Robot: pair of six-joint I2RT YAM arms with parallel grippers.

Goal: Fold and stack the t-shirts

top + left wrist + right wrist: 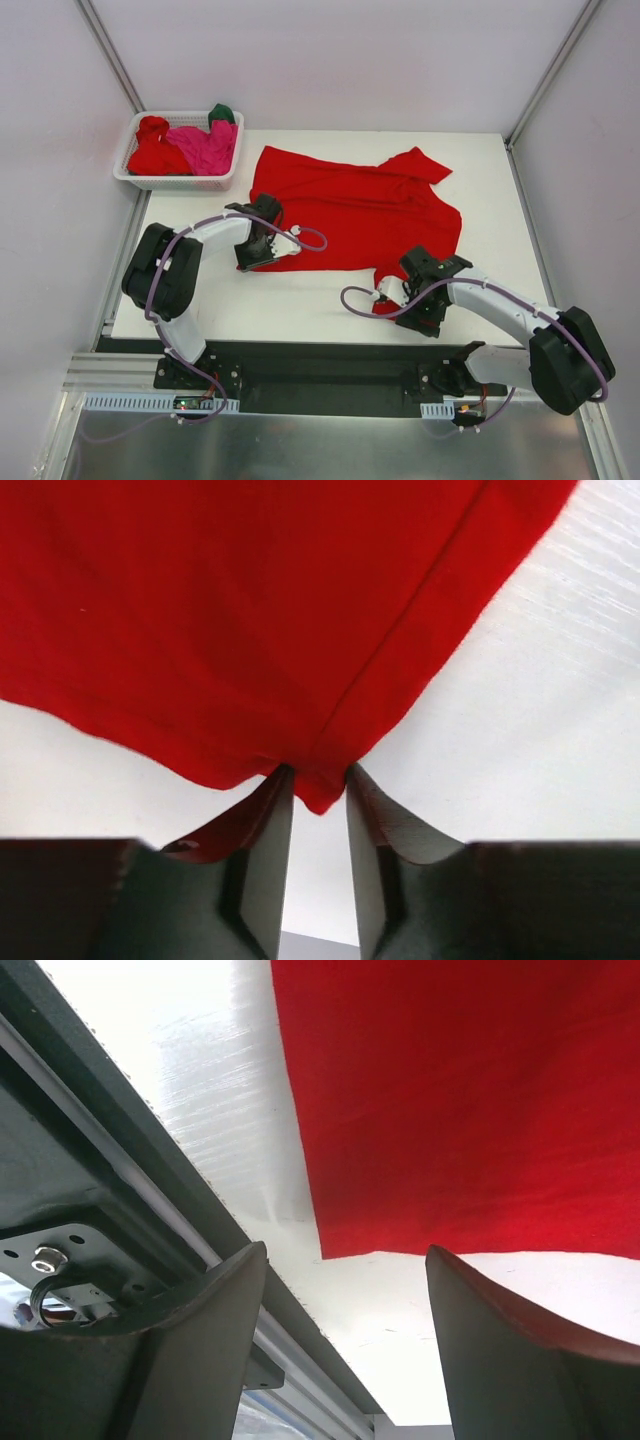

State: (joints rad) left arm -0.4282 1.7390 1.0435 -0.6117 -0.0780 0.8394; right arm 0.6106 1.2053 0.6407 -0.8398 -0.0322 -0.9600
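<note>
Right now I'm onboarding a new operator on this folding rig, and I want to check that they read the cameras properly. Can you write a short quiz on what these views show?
1. True or false: the right gripper is shut on the spread red t-shirt.
2. Where does the magenta-pink shirt lie? A) in the white basket B) flat on the table C) draped over an arm
3. Fill in: a corner of the spread red t-shirt sits between the fingertips of the ___ gripper.
Key: 1 false, its jaws stand wide apart, short of the cloth; 2 A; 3 the left gripper.
</note>
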